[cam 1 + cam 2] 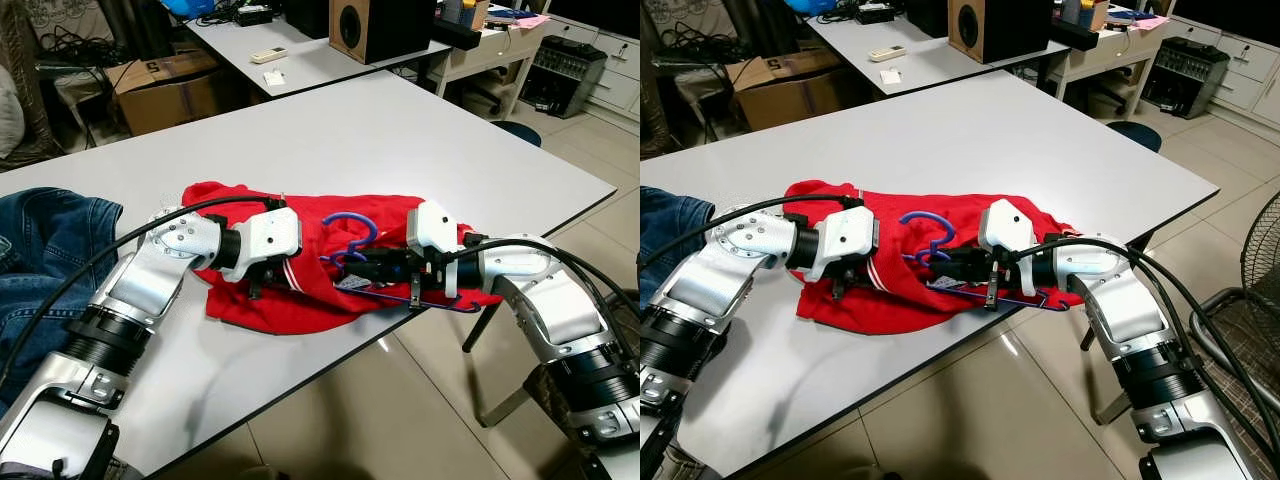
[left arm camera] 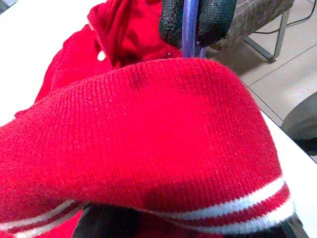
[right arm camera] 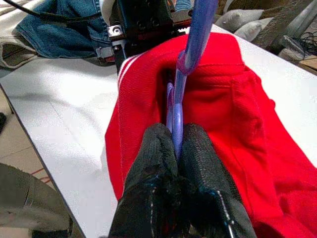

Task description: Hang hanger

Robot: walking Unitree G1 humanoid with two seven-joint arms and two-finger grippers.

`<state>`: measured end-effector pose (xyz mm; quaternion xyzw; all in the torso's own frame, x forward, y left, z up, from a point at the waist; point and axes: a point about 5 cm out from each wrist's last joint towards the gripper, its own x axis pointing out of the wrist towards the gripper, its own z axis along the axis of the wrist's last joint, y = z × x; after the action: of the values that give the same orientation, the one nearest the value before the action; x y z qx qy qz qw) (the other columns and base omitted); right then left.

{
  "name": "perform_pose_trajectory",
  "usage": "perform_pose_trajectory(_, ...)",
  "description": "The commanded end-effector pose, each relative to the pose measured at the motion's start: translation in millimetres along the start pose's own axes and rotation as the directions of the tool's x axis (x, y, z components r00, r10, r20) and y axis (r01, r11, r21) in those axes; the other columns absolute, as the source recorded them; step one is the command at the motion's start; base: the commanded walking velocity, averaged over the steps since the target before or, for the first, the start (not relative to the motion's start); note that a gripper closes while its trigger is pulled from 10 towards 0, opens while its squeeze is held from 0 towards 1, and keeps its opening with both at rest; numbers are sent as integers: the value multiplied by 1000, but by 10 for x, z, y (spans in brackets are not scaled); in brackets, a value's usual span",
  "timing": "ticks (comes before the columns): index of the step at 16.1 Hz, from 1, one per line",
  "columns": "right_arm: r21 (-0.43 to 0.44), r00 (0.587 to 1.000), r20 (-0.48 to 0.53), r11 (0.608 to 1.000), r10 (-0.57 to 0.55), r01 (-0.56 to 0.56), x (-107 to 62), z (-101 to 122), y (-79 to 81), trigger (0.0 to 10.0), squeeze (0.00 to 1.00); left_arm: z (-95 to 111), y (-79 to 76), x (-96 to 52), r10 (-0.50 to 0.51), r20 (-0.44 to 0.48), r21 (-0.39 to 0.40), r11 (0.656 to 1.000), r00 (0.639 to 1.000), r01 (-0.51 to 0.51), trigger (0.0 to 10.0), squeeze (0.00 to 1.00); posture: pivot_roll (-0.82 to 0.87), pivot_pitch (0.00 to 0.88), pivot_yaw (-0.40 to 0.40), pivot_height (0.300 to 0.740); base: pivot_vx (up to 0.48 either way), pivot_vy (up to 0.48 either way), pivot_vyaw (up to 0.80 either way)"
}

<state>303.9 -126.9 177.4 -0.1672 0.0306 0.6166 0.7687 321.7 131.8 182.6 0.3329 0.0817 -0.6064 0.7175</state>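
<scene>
Black rubber pads of my right hand [image 3: 176,148] are pinched together on the thin blue bar of the hanger [image 1: 352,240], which I hold low and level so it can be fed sideways into the garment. Just ahead of those fingers the hanger's shaft runs into the opening of the red sweater [image 1: 270,300], and its hook curls up free above the cloth, between my two hands. Across from the right hand, my left hand [image 1: 268,285] presses into the striped ribbed hem; in its wrist view the knit is stretched over the fingers, so I read it as clamped on that edge to keep the opening spread, though the fingertips themselves are buried in fabric. Everything rests near the front edge of the grey desk [image 1: 380,130], which carries the sweater's weight while I work. Beyond my left arm lie blue jeans [image 1: 50,235], well clear. Hanging comes later; threading is the step in hand, I judge.
</scene>
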Motion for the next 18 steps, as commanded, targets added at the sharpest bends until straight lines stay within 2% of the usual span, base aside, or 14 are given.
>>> perform_pose_trajectory(1,-35,997,74,999,-8,11,-18,142,-12,0,0,-6,-10,14,-13,-12,8,1000,1000,13,10000,0,-2,0,66,740,0,0,0)
perform_pose_trajectory(2,-36,997,77,999,-7,10,-15,147,-9,0,0,-9,-7,20,-9,-5,0,1000,1000,9,0,0,-3,0,66,740,0,0,0)
perform_pose_trajectory(7,-31,996,77,998,54,-52,-10,151,57,0,0,-20,-21,50,-17,20,-15,1000,1000,17,0,0,-3,0,66,740,0,0,0)
perform_pose_trajectory(10,-61,997,-2,995,75,-75,-24,66,91,0,0,-58,-74,38,-76,6,-43,996,997,76,0,0,-4,0,67,740,0,0,0)
perform_pose_trajectory(15,-80,995,-15,992,94,-95,-45,65,117,0,0,-60,-141,52,-125,17,-66,990,992,126,0,0,-5,0,64,740,0,0,0)
perform_pose_trajectory(16,-88,997,-15,993,74,-75,-60,80,101,9490,0,-50,-140,67,-100,29,-57,993,995,101,0,0,-6,0,66,740,0,0,0)
perform_pose_trajectory(17,-80,997,-17,994,75,-76,-69,82,98,10000,0,-51,-130,73,-76,30,-49,996,997,77,0,0,-6,0,66,740,0,0,0)
perform_pose_trajectory(18,-20,997,5,996,83,-83,-102,86,92,10000,0,-65,-95,80,-4,31,-46,999,1000,5,0,0,-6,0,69,740,0,0,0)
